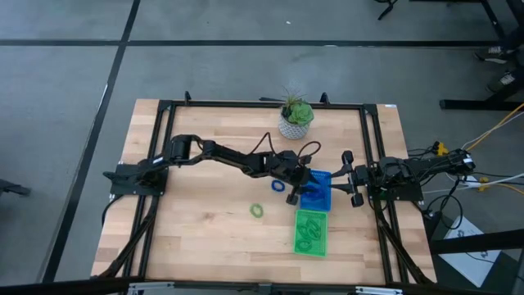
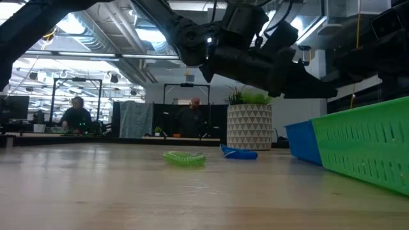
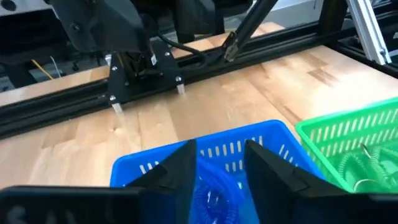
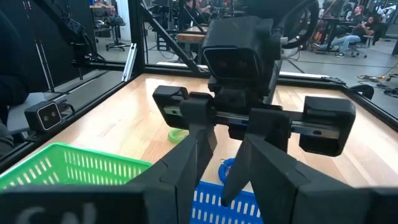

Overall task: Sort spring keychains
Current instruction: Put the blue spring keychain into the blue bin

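Observation:
My left gripper [image 1: 304, 187] hangs open over the blue tray [image 1: 319, 197], reaching in from the table's left. In the left wrist view a blue spring keychain [image 3: 211, 190] lies in the blue tray [image 3: 134, 168], below the gap between the fingers. The green tray [image 1: 311, 232] beside it holds green keychains [image 3: 360, 168]. One green keychain [image 1: 257, 211] and one blue keychain [image 1: 277, 186] lie loose on the wood to the left of the trays. My right gripper [image 1: 340, 175] waits at the table's right side, facing the trays.
A potted plant [image 1: 295, 120] in a white patterned pot stands at the far middle of the table. A black frame rail [image 1: 370, 156] runs along the table's right side. Bare wood lies to the left of and in front of the loose keychains. People sit in the room beyond.

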Robot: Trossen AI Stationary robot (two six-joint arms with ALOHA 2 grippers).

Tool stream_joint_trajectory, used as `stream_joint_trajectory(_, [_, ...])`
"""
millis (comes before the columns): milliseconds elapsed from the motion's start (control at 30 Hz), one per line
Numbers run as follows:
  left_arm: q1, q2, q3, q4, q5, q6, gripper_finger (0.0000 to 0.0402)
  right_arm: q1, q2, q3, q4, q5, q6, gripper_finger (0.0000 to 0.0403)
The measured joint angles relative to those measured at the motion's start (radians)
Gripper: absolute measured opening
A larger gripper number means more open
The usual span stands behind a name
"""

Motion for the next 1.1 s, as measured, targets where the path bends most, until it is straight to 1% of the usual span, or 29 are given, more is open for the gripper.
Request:
stream_joint_trajectory(100, [0.004, -0.008, 0.003, -0.039, 0.002, -0.003, 0.0155, 0.000, 0.000, 0.000, 0.000, 0.000, 0.000, 0.0136])
stream_joint_trajectory(200, [0.015, -0.052, 0.003, -0.127, 0.006, 0.008, 0.0168, 0.000, 0.000, 0.000, 0.000, 0.000, 0.000, 0.0136])
stream_joint_trajectory(467, [0.069, -0.168, 0.005, -0.483, 0.008, 0.064, 0.0162, 0.000, 0.000, 0.000, 0.000, 0.000, 0.000, 0.0136])
stream_joint_trajectory(567, [0.089, -0.171, 0.003, -0.597, 0.050, 0.068, 0.0159, 0.000, 0.000, 0.000, 0.000, 0.000, 0.000, 0.0136])
stream_joint_trajectory(633, [0.099, -0.171, -0.024, -0.598, 0.099, 0.062, 0.0159, 0.000, 0.000, 0.000, 0.000, 0.000, 0.000, 0.0136])
stream_joint_trajectory(700, [0.108, -0.171, -0.065, -0.543, 0.128, 0.047, 0.0159, 0.000, 0.000, 0.000, 0.000, 0.000, 0.000, 0.0136])
stream_joint_trajectory(767, [0.116, -0.188, -0.097, -0.530, 0.129, 0.021, 0.0159, 0.000, 0.000, 0.000, 0.000, 0.000, 0.000, 0.0136])
stream_joint_trajectory(933, [0.132, -0.265, -0.167, -0.483, 0.120, 0.015, 0.0155, 0.000, 0.000, 0.000, 0.000, 0.000, 0.000, 0.0136])
stream_joint_trajectory(1000, [0.136, -0.301, -0.220, -0.473, 0.120, 0.015, 0.0152, 0.000, 0.000, 0.000, 0.000, 0.000, 0.000, 0.0136])
stream_joint_trajectory(1100, [0.140, -0.358, -0.301, -0.388, 0.115, 0.015, 0.0147, 0.000, 0.000, 0.000, 0.000, 0.000, 0.000, 0.0136])
